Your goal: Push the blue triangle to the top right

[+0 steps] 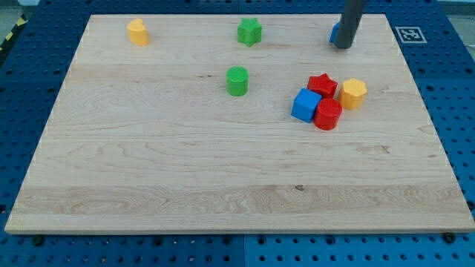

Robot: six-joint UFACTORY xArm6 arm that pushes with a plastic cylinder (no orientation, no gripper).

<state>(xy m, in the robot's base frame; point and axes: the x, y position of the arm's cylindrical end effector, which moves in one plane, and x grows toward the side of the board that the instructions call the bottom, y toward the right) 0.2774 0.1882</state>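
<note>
The blue triangle (pixel 335 33) sits near the view's top right of the wooden board (pixel 148 163), mostly hidden behind my rod; only a small blue sliver shows on the rod's left side. My tip (pixel 344 46) rests on the board right against that block, on its right and lower side. The rod rises out of the view's top edge.
A cluster lies right of centre: a blue cube (pixel 305 105), a red star (pixel 322 84), a red cylinder (pixel 327 114) and a yellow hexagon (pixel 353 93). A green cylinder (pixel 237 81) stands mid-board, a green star (pixel 249 32) at top centre, a yellow block (pixel 137 32) at top left.
</note>
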